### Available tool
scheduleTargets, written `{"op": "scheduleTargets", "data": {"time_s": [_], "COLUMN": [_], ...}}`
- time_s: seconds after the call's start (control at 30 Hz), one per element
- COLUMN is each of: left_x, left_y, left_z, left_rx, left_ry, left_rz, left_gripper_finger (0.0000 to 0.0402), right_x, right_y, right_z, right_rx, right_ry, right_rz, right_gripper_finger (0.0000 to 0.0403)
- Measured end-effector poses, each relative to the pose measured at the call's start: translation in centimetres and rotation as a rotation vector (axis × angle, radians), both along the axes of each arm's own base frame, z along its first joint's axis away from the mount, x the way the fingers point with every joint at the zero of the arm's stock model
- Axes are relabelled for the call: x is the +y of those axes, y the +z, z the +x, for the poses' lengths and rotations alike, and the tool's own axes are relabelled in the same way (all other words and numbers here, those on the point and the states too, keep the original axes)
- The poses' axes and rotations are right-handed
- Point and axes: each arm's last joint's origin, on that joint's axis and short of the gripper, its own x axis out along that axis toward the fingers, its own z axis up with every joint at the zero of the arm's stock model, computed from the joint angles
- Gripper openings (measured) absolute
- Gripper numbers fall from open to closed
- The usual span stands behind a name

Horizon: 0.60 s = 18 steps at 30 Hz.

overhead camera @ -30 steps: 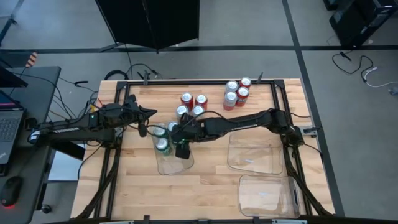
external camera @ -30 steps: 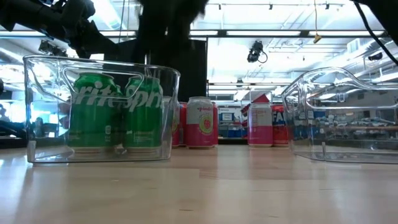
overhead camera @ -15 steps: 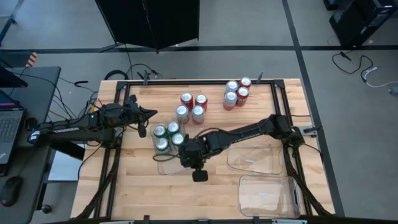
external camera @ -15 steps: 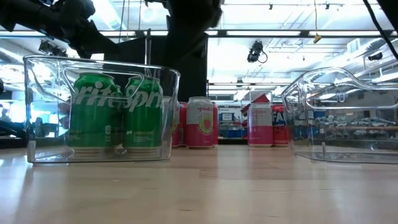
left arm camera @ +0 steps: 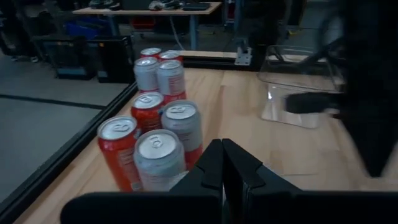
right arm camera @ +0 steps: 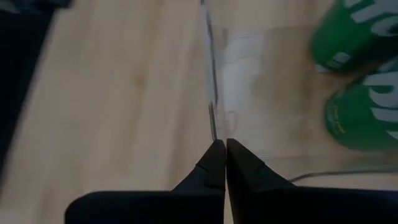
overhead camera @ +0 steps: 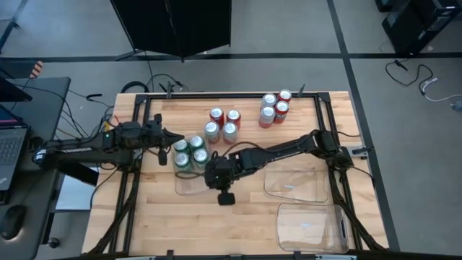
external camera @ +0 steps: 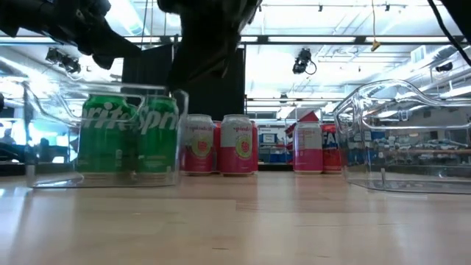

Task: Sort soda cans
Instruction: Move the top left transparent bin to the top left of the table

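Trouble, if it comes, starts on the left, so that is where I look first. The left hand [overhead camera: 171,138] hangs over the worktop [overhead camera: 245,217] just beside the clear tray [overhead camera: 189,186] that holds the four green cans [overhead camera: 190,152]. Its fingers look pressed together with nothing between them in its own wrist view, which faces the red and silver-grey cans [left arm camera: 152,134] clustered near the far edge. It seems to be waiting, but it sits close enough that a tray dragged its way could bump it.

Next comes the right hand [right arm camera: 219,151]. It is over the tray's near right side, and its fingers appear closed on the thin upright wall [right arm camera: 208,74], with green cans [right arm camera: 364,118] just inside. I judge it is shifting the tray by that wall. A thin pinch on slick plastic can slip, and a jerk could tip the upright green cans [external camera: 126,134] against each other or twist the tray round.

Farther back, four red and silver-grey cans [overhead camera: 222,123] stand just behind the tray; pushing it that way could knock them over. Another four [overhead camera: 274,106] stand near the far right edge, well apart. On the right, two more clear trays [overhead camera: 292,180] lie without cans, so those eight cans are not yet sorted.
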Motion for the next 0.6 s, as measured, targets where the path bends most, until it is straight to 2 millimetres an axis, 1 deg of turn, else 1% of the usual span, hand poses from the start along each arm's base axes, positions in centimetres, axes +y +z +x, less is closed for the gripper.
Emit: {"op": "scheduleTargets", "data": {"time_s": [0.13,0.27,0.43,0.6], "left_x": [-0.4,-0.7,-1.2,-1.7], "left_y": [0.1,0.1,0.2,0.2], "left_z": [0.1,0.1,0.1,0.1], "left_rx": [0.000,0.002,-0.004,-0.003], "left_ry": [-0.042,-0.068,-0.102,-0.149], "left_rz": [0.029,0.031,0.033,0.048], "left_gripper_finger": [0.0003,0.0003,0.0003,0.0003], "right_x": [-1.4,-2.8,-4.9,-6.6], "right_y": [0.0,0.0,0.1,0.4], "right_z": [0.4,0.7,1.5,2.0], "right_rx": [-0.028,-0.045,-0.111,-0.170], "right_ry": [-0.032,-0.035,-0.068,-0.124], "right_rz": [-0.064,-0.072,-0.079,-0.147], "right_gripper_finger": [0.0000,0.0000,0.0000,0.0000]}}
